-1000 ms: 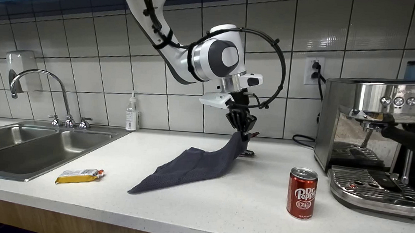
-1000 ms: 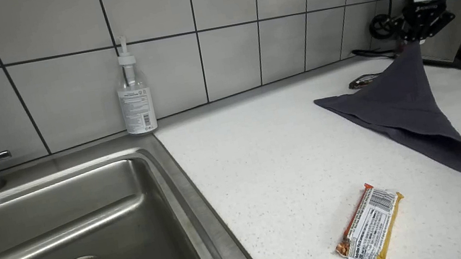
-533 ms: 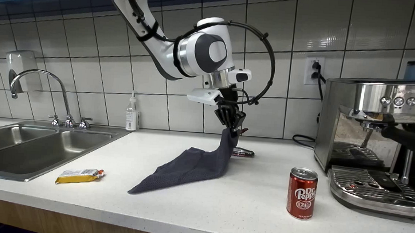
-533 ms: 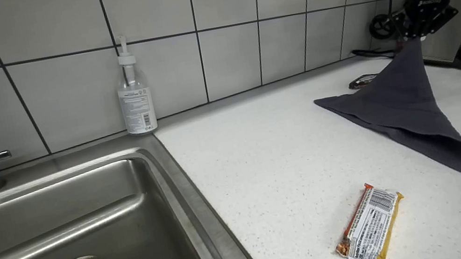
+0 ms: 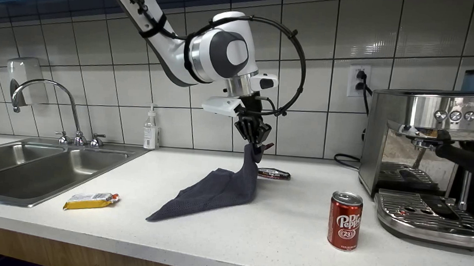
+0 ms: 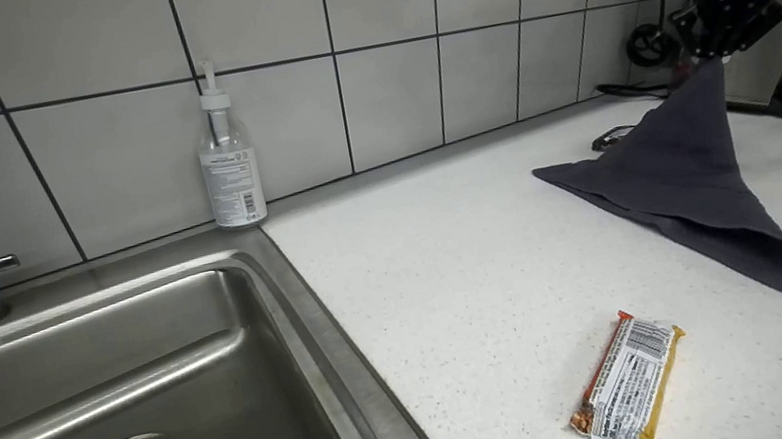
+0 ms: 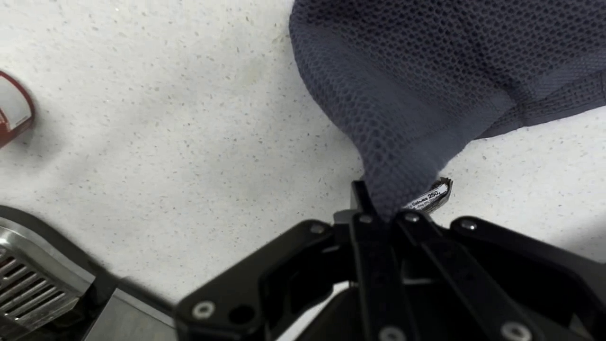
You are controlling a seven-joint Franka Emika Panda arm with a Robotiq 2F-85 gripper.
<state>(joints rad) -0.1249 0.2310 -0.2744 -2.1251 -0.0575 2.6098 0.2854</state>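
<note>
My gripper (image 5: 257,146) is shut on a raised corner of the dark grey cloth (image 5: 224,192). The rest of the cloth lies on the counter, as both exterior views show (image 6: 680,172). In the wrist view the cloth (image 7: 426,80) narrows to a bunch between the fingers (image 7: 386,213); the far fingertip is hidden. A small dark red tip (image 5: 268,146) sticks out beside the fingertips; I cannot tell what it is. A dark wrapped bar (image 5: 275,174) lies on the counter behind the cloth, partly covered in the wrist view (image 7: 428,199).
A yellow-and-white wrapped bar (image 5: 90,201) lies near the steel sink (image 5: 30,202). A red Dr Pepper can (image 5: 345,224) stands before an espresso machine (image 5: 430,117). A pump bottle (image 5: 150,131) stands by the tiled wall. Plugged-in cords (image 5: 364,87) hang at the outlet.
My gripper has moved left and slightly up in an exterior view, drawing the held cloth corner and the red tip along. More of the dark wrapped bar shows there. The cloth's lower part has stayed.
</note>
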